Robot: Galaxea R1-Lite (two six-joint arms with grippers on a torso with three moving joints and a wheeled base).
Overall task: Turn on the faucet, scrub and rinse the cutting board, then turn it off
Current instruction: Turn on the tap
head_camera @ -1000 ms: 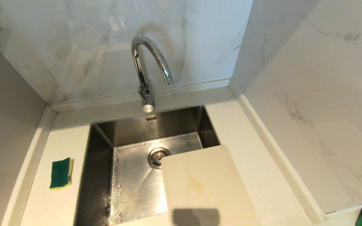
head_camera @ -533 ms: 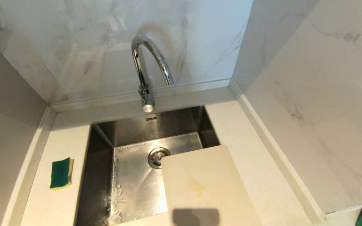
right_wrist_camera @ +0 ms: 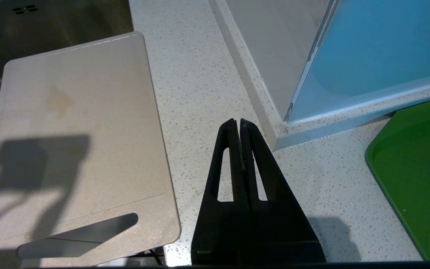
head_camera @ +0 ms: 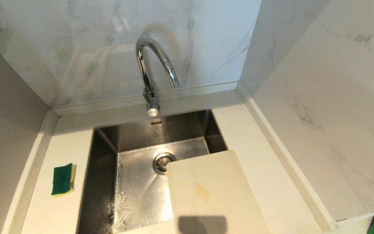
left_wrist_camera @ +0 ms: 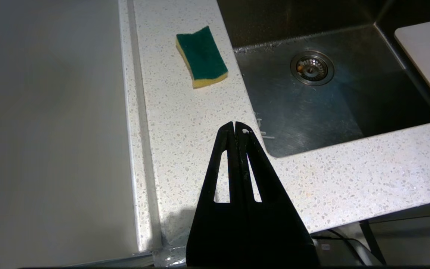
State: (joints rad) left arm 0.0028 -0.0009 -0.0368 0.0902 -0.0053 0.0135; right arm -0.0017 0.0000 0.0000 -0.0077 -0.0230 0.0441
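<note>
Faucet (head_camera: pixel 148 70) stands dry behind the sink (head_camera: pixel 109 143). Cutting board (head_camera: pixel 211 191) lies over the sink's near right corner, partly on the table (head_camera: pixel 248 136). Sponge (head_camera: pixel 63 179) on the left. Left pincer (left_wrist_camera: pixel 235 127) and right pincer (right_wrist_camera: pixel 236 123) both pressed closed, empty, above the near table edge.
</note>
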